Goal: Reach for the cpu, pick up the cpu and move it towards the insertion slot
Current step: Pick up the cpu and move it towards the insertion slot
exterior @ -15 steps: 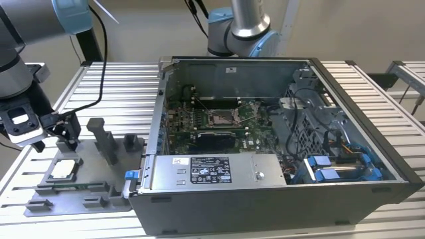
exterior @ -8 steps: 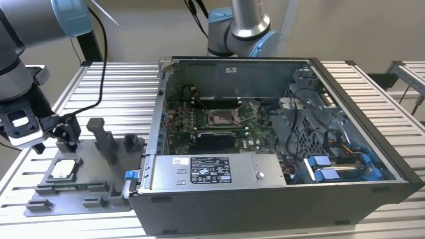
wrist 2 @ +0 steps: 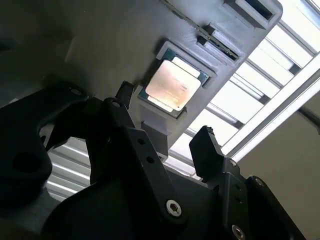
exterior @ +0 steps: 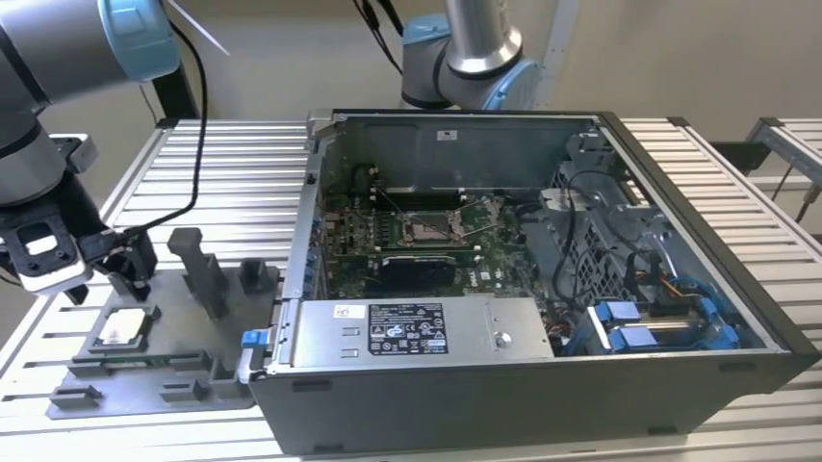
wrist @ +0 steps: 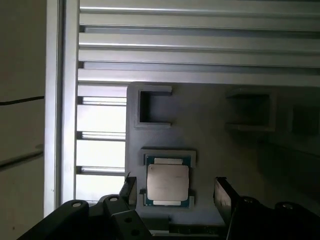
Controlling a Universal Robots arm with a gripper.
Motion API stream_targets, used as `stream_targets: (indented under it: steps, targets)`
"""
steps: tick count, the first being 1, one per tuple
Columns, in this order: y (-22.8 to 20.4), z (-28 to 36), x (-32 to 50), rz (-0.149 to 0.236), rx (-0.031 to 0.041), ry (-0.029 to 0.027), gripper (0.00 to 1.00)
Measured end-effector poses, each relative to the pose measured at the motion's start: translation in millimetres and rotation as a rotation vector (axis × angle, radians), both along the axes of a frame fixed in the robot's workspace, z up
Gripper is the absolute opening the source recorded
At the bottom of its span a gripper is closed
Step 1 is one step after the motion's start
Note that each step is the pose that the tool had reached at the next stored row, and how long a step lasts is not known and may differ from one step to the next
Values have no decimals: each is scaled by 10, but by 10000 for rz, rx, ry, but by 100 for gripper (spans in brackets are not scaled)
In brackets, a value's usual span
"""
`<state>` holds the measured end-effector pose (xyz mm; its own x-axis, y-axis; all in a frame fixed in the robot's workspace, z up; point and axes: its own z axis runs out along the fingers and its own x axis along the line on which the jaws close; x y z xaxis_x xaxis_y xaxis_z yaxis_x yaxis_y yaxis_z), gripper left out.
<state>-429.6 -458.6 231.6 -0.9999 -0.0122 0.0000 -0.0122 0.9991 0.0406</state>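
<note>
Slatted metal counter [exterior: 231, 173]. On it, toward the exterior view's right, open-topped case [exterior: 514, 395]. Inside, along the near wall: silver supply [exterior: 411, 330] bearing a label; just beside it, blue caddies [exterior: 649, 327]; behind those, loose wiring [exterior: 655, 274]. Just beside the case, on the exterior view's left: grey fixture [exterior: 154, 390], flat on the counter, with two upright blocks [exterior: 202, 271] and, in the first wrist view, square pockets [wrist: 150, 107].

The arm [exterior: 38, 58] is fat grey metal tubes w/ round light-blue caps [exterior: 135, 34] at the joints. A thin black cable [exterior: 198, 144] runs off it. Near the end there's a white block [exterior: 49, 260] on a black part. The gripper [wrist 2: 164, 115] is all black, w/ 2 chunky fingers [wrist 2: 207, 150] that get thin at the tips. Small shiny screws [wrist 2: 173, 207] w/ six-sided holes sit in its black links, plus a round hole in the big link [wrist 2: 25, 162].
</note>
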Motion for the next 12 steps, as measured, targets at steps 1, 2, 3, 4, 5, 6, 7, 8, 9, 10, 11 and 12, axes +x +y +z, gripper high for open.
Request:
stream_targets:
  steps: [1, 2, 3, 4, 5, 6, 7, 8, 9, 10, 11, 12]
  targets:
    - [-2, -9, -3, -1, 0, 0, 100]
    - [-5, -17, -6, -1, -1, 1, 100]
    - [-8, -26, -8, 0, -1, 0, 100]
    - [-10, -35, -11, 0, 1, -1, 100]
    - [-12, -42, -14, 0, 0, 0, 100]
    - [-14, -49, -17, 1, 0, 0, 100]
    - [-14, -55, -20, 1, 0, 1, 100]
    - [-14, -62, -24, 0, 0, 0, 100]
    - [-14, -68, -27, 0, 0, 0, 100]
    - [-14, -74, -29, 1, 0, 0, 100]
    - [-14, -81, -33, 0, -1, 0, 100]
    - [-14, -88, -37, 0, 0, 0, 100]
